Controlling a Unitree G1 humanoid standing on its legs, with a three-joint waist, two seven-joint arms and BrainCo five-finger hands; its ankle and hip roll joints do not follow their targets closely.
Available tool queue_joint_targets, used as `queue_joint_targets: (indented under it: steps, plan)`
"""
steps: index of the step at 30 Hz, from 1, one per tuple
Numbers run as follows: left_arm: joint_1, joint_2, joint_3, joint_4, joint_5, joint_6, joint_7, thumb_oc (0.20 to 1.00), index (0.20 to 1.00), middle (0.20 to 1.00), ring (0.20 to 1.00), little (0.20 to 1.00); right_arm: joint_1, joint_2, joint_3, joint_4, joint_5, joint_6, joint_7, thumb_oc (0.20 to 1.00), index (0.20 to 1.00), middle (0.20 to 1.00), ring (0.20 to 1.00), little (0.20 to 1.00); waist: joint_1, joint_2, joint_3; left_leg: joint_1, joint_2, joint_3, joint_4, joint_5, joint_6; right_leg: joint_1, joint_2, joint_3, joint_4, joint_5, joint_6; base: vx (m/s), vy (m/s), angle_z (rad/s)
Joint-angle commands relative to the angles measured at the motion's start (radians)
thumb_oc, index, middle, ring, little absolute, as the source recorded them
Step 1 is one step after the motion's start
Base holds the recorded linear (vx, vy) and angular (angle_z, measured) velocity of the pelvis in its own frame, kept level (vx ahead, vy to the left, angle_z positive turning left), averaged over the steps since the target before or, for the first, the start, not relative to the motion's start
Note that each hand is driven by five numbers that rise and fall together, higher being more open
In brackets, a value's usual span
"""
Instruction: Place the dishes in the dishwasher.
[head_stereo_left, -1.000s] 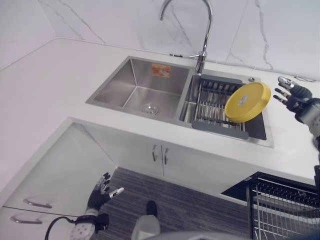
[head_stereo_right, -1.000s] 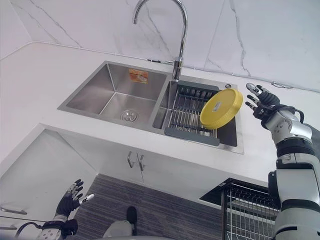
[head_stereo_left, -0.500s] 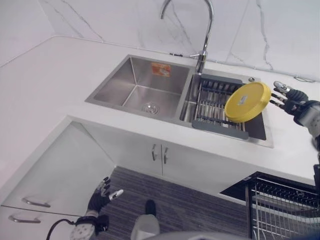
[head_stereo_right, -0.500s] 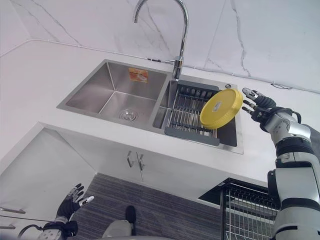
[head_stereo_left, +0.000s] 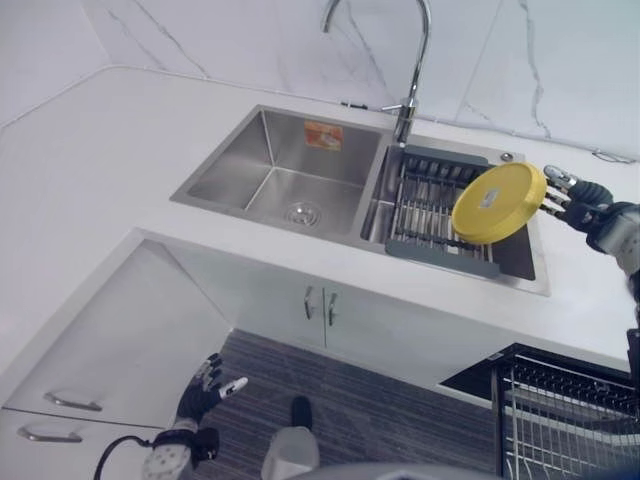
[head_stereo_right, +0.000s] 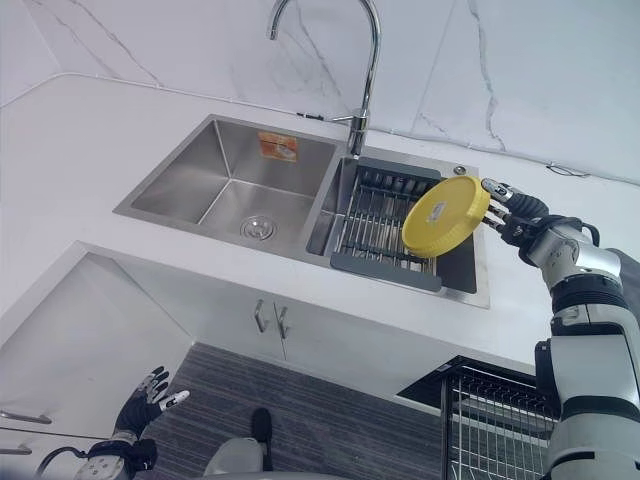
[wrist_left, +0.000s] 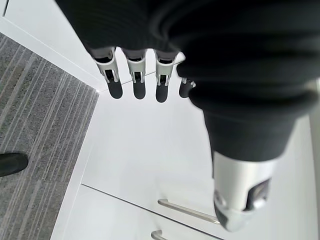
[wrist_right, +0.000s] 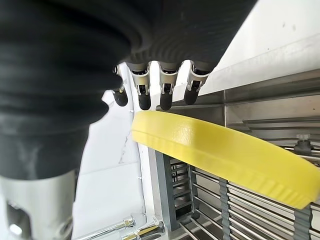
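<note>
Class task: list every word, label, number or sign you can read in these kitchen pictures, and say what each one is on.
No text here can be read.
Orange and yellow sticker on the back wall of the left sink basin: print too small to read.
Small pale label on the middle of the yellow plate: too small to read.
Nothing else carries a label or sign.

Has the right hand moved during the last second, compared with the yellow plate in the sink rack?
Yes. The right hand has come toward the yellow plate; its fingertips are now at the plate's rim.
</note>
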Motion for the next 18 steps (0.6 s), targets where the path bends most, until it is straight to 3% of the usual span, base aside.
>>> queue_joint_targets:
  steps: [1, 18]
  plan:
    - [-0.02, 0.003, -0.053, -0.043, -0.022, -0.036, 0.003, 1.0, 1.0, 1.0, 1.0, 1.0, -0.099, -0.051, 0.059, 0.029, -0.012, -0.021, 0.016, 1.0, 1.0, 1.0, 1.0, 1.0, 0.059, 0.057, -0.051, 0.086, 0.118, -0.005, 0.099, -0.153, -0.093, -0.093, -0.056, -0.005, 0.137, -0.076, 0.003, 0.0, 0.0, 0.0]
    - [-0.023, 0.001, -0.052, -0.04, -0.017, -0.024, 0.003, 1.0, 1.0, 1.0, 1.0, 1.0, -0.094, -0.032, 0.056, 0.045, -0.026, 0.001, 0.011, 1.0, 1.0, 1.0, 1.0, 1.0, 0.065, 0.06, -0.042, 0.082, 0.115, -0.005, 0.104, -0.156, -0.09, -0.102, -0.064, -0.01, 0.154, -0.079, 0.005, 0.0, 0.001, 0.0]
